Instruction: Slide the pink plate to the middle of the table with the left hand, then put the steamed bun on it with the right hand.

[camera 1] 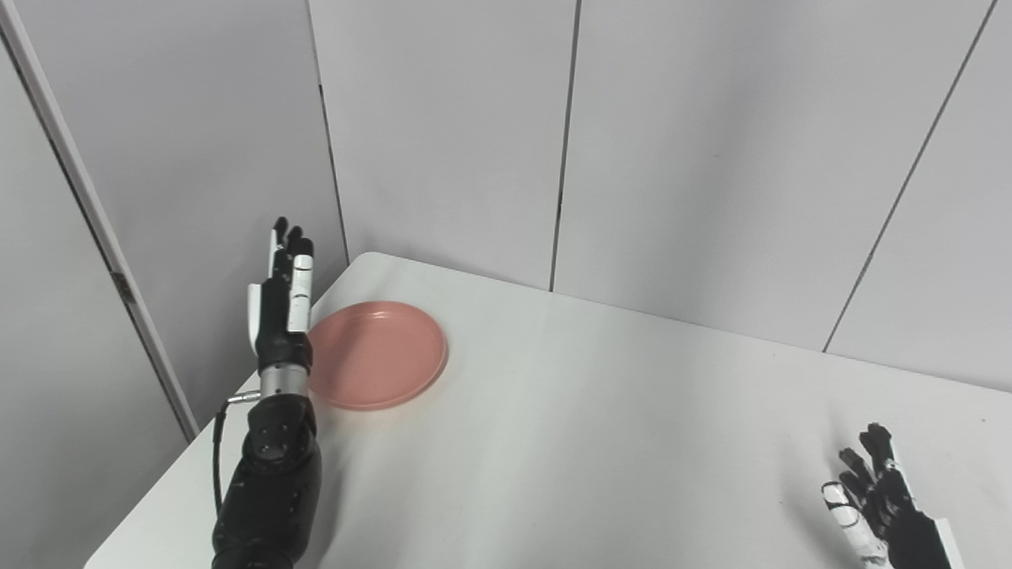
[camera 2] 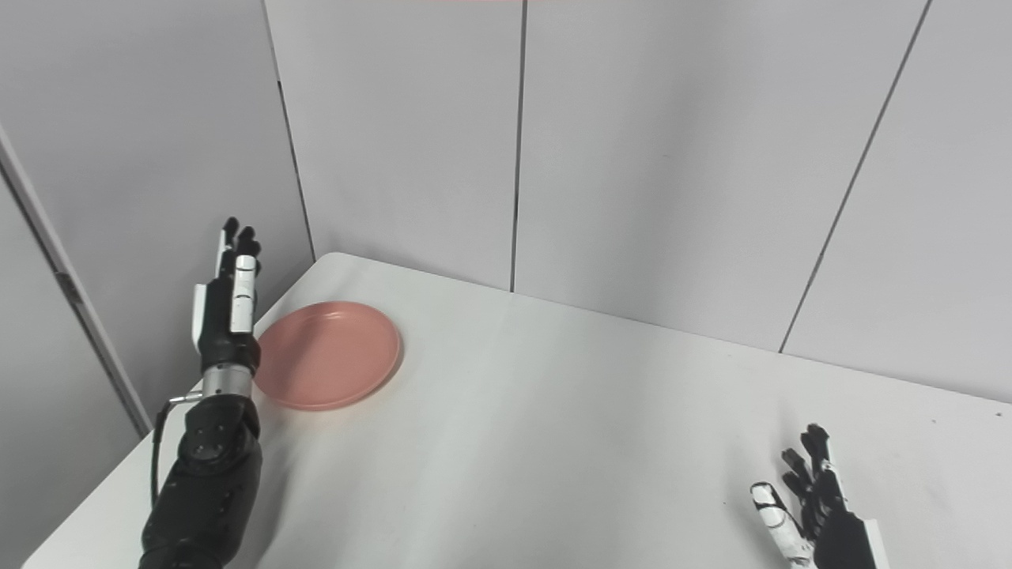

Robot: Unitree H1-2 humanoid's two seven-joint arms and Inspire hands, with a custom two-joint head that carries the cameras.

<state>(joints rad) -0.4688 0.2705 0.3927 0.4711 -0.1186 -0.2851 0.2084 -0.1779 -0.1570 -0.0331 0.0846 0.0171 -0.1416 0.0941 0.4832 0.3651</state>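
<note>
A round pink plate [camera 1: 378, 353] lies empty near the table's far left corner. My left hand [camera 1: 283, 296] stands edge-on just left of the plate, fingers straight and pointing up and away, holding nothing; whether it touches the rim I cannot tell. My right hand [camera 1: 877, 502] hovers low at the near right of the table, fingers spread and empty. No steamed bun shows in either view.
The white table [camera 1: 601, 442] has its left edge close beside my left forearm [camera 1: 269, 482]. Grey wall panels [camera 1: 672, 150] rise right behind the table's far edge. A black cable loops off the left wrist.
</note>
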